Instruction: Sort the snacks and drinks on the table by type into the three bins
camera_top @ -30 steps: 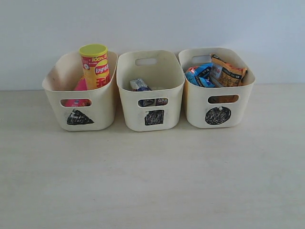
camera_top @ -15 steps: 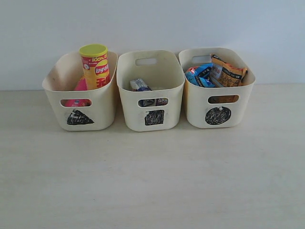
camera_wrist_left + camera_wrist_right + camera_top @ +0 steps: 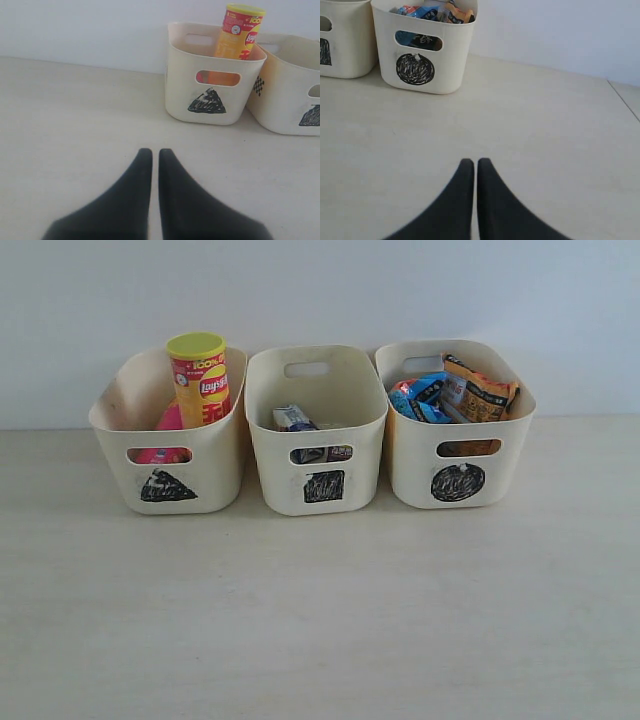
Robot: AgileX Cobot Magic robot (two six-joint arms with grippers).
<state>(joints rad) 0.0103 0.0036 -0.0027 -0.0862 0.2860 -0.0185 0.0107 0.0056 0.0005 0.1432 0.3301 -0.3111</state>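
Note:
Three cream bins stand in a row at the back of the table. The triangle bin holds the yellow-red chip tube upright, with the pink tube low beside it. In the square bin lie the white carton and a dark carton seen through the slot. The circle bin holds the blue bag and orange bag. My left gripper and right gripper are shut on nothing, over bare table well short of the bins; neither appears in the exterior view.
A pale wall runs close behind the bins. The table's right edge shows in the right wrist view. The triangle bin and circle bin stand well ahead of the closed fingers.

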